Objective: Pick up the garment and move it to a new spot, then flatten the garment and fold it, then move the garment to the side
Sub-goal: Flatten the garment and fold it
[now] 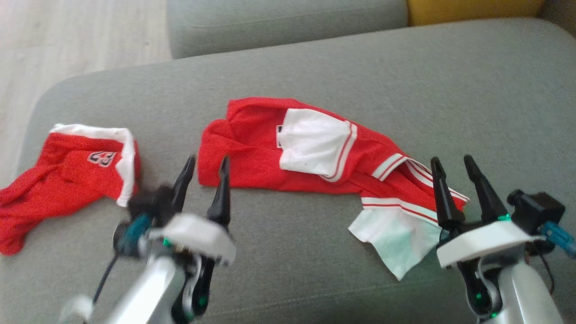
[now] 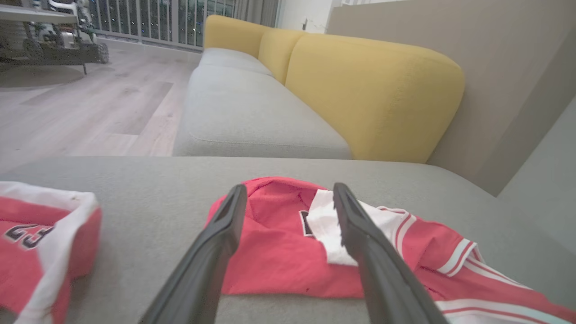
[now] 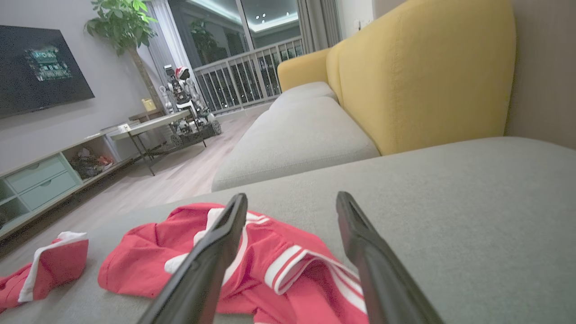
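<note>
Red garment (image 1: 252,153) runs behind right end effector (image 1: 451,159).

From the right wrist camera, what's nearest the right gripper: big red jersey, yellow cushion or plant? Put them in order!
1. big red jersey, just below the right gripper.
2. yellow cushion, ahead on the right.
3. plant, far across the room, upper left.
</note>
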Controlling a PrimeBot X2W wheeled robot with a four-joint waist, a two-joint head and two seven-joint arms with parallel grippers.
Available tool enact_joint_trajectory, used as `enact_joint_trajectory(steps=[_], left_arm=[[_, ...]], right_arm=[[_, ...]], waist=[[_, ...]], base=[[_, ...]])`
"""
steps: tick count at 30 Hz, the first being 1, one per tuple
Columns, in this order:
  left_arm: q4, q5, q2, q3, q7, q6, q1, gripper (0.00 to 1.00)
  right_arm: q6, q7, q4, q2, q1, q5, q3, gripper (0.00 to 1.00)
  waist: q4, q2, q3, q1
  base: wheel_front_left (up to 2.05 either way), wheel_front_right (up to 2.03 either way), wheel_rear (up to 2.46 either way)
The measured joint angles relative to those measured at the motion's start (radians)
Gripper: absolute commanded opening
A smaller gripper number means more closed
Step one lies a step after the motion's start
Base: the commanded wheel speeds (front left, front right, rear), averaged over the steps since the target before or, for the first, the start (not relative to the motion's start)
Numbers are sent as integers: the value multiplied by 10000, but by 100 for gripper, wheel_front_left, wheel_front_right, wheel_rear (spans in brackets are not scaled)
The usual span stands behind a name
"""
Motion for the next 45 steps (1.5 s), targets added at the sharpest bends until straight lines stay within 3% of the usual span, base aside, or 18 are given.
enact_joint_trajectory(steps=[4,9,16,22,27,35,36,37,45], left_arm=[[-696,807,-343,1220,0,-276,1452,100],[-953,1476,-1147,2420,-2,-1024,1766,100],[-671,2366,-1634,2767,-2,-1958,1742,100],[-393,2456,-1873,2905,-2,-2207,1535,100],[-337,2236,-1894,2685,-2,-2199,1400,100],[-339,2056,-1908,2669,-2,-2008,1303,100],[-341,2056,-1908,2656,-2,-1975,1294,100],[-341,2056,-1908,2640,-2,-1965,1292,100],[-357,1958,-1910,2481,-2,-1937,1177,100]], right_arm=[[0,0,0,4,369,-176,73,100],[0,82,-31,4,329,-652,345,100],[0,495,322,-8,-721,-1569,1220,100],[2,884,1929,-493,-2166,-2506,2144,100],[2,915,3365,-1047,-2816,-3051,2274,100],[2,654,4512,-1103,-3392,-3227,2270,100],[2,642,4621,-1103,-3417,-3227,2266,87],[2,629,4715,-1106,-3441,-3229,2247,0],[2,384,4878,-1135,-3875,-3298,1814,0]], waist=[[401,0,-122,0],[816,0,-31,0],[1363,0,563,0],[2093,0,1250,0],[2786,0,1669,0],[3284,0,1974,0],[3269,0,1981,0],[3249,0,1994,0],[3053,0,2109,0]], base=[[0,0,0],[0,0,0],[0,0,0],[0,0,0],[0,0,0],[0,0,0],[0,0,0],[0,0,0],[0,0,0]])
